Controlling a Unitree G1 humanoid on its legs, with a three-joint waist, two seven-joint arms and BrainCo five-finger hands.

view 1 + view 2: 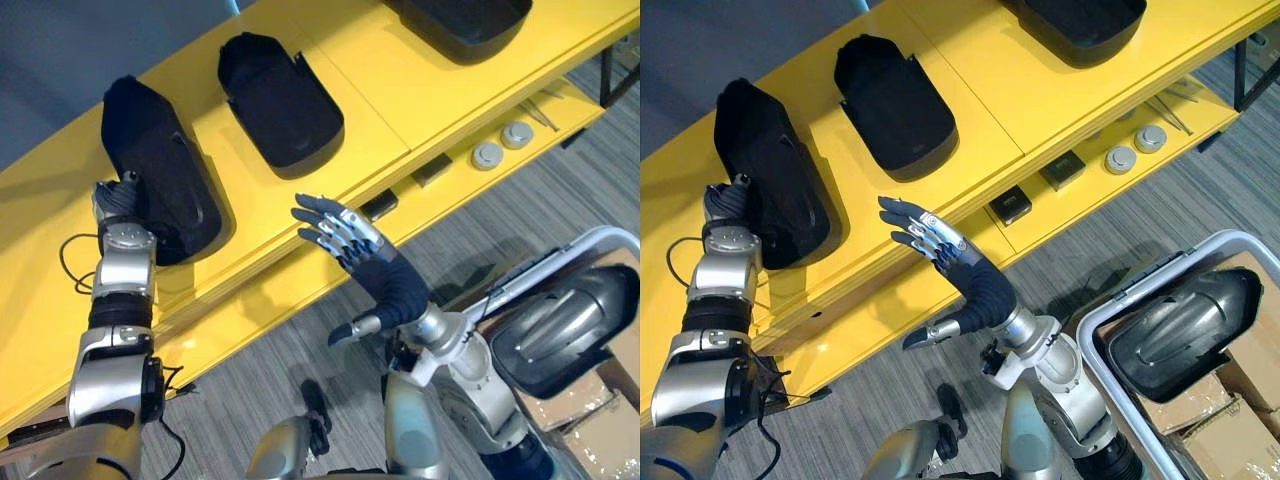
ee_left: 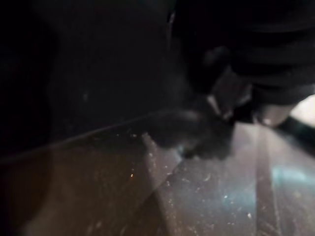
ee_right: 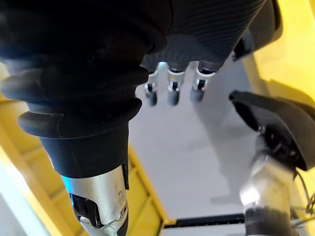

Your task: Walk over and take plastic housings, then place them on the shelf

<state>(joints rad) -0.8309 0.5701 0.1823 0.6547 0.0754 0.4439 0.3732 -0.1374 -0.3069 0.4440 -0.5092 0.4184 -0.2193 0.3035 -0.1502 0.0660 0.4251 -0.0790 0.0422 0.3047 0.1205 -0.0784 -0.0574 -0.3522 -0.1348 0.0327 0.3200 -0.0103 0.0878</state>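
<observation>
Three black plastic housings lie on the top of the yellow shelf [image 1: 400, 90]: a long one at the left [image 1: 160, 170], one in the middle [image 1: 280, 100], and one at the far right [image 1: 470, 25], cut off by the view's edge. My left hand [image 1: 117, 198] grips the near left side of the left housing, its dark cover touching it. My right hand [image 1: 350, 240] hangs in the air above the shelf's front edge, open with fingers spread [image 3: 172, 88], holding nothing. It is apart from all the housings.
A grey crate [image 1: 1110, 310] stands on the floor at the lower right with another dark housing [image 1: 1185, 325] in it, on cardboard boxes [image 1: 1200, 410]. On the lower shelf board lie two small black boxes [image 1: 380, 205] and two round silver parts [image 1: 487, 154].
</observation>
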